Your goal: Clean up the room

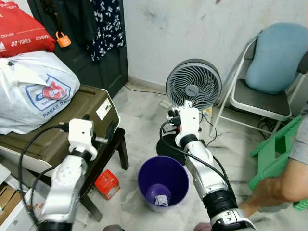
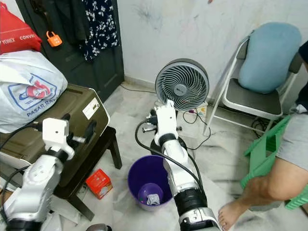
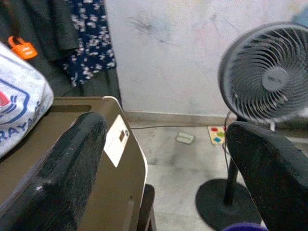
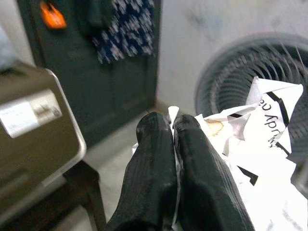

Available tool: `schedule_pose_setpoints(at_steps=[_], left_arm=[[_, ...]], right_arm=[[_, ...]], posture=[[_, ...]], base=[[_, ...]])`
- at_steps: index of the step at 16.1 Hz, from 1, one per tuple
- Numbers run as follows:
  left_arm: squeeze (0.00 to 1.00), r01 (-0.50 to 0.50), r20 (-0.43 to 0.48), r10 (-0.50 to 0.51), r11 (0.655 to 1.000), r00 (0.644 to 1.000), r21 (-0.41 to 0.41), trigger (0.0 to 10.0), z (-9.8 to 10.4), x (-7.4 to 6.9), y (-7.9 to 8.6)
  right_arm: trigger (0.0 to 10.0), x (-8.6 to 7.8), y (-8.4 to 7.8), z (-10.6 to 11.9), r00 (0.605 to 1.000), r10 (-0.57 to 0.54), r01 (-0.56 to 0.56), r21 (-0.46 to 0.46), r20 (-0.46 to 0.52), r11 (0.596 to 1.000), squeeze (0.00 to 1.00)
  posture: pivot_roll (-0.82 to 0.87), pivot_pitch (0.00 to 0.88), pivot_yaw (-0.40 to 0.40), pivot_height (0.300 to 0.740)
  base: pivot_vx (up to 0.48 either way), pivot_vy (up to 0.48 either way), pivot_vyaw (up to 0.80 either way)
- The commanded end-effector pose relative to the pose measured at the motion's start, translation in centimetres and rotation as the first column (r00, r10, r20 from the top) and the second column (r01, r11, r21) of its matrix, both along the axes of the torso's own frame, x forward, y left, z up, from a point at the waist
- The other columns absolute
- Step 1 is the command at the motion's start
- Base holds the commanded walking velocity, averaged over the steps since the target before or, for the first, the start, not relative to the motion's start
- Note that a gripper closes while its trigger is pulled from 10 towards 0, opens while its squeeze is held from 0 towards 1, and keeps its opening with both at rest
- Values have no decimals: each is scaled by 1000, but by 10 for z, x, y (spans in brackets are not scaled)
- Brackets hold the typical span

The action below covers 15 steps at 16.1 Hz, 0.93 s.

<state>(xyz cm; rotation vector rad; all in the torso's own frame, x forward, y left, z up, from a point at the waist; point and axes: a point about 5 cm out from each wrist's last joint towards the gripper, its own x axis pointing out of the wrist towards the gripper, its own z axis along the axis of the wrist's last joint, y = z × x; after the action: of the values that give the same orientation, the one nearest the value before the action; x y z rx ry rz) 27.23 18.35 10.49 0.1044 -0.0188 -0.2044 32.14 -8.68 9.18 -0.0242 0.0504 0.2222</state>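
Right gripper (image 4: 173, 126) pinched tight on crumpled paper (image 4: 262, 144), white with black print, bunched at right of the wrist frame against the blurred fan (image 4: 250, 86). Light, soft, easily torn; holds only by friction, so best gripped through a thick fold rather than a loose edge. Likely to drift when let go, being so light. In the head views, arm raised at centre frame, in front of the fan (image 1: 194, 83) and above the purple bin (image 1: 163, 180) at bottom centre, though whether squarely over the mouth is hard to judge. Already one scrap (image 1: 161, 199) lying in the bin's bottom.

Left gripper (image 3: 159, 163) spread wide and empty, fingers (image 3: 62, 168) apart, held at lower left beside the brown case (image 1: 72, 122).

Pale marble floor, smooth and hard. Red box (image 1: 107, 184) on the floor under the stool (image 1: 118, 147), lower left. White bag (image 1: 33, 89) on the case, upper left. Folding chair (image 1: 260, 96) with blue cushion (image 1: 279, 55) at upper right, green stool (image 1: 281, 149) at right edge, a person's leg (image 2: 269, 185) beside it.
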Motion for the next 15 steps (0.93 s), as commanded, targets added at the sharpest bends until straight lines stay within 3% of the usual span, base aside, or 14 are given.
schedule_pose_setpoints(at_steps=[1,3,5,6,10,12,15], left_arm=[[0,25,27,-26,999,999,33,10000,6,-1,0],[0,41,23,-42,998,999,47,10000,7,-6,2],[0,80,9,-81,994,997,76,10000,6,-13,1],[0,119,-1,-120,988,993,98,10000,4,-20,-2],[0,155,-16,-154,983,988,95,10000,4,-22,-13],[0,204,-29,-202,975,979,88,10000,4,-26,-22],[0,212,-48,-208,972,977,100,10000,3,-37,-18]], right_arm=[[10000,1,-8,-10,995,-64,62,-20,-72,998,0],[10000,-5,-20,-28,967,-173,167,-47,-185,985,0],[10000,-9,-27,-36,945,-235,226,-62,-228,972,0],[10000,-9,-28,-35,941,-253,245,-63,-224,968,0],[10000,-9,-27,-33,930,-291,285,-62,-226,957,0],[10000,-10,-36,-39,888,-383,362,-127,-255,923,0],[10000,-14,-46,-46,861,-429,399,-159,-273,903,0]], posture=[[114,0,-20,740],[129,0,-5,740],[130,0,9,740],[129,0,23,740],[129,7,53,740],[134,15,68,740],[150,35,88,740]], base=[[0,0,0],[0,0,0],[0,0,0],[0,0,0],[0,0,0],[0,0,0],[0,0,0]])
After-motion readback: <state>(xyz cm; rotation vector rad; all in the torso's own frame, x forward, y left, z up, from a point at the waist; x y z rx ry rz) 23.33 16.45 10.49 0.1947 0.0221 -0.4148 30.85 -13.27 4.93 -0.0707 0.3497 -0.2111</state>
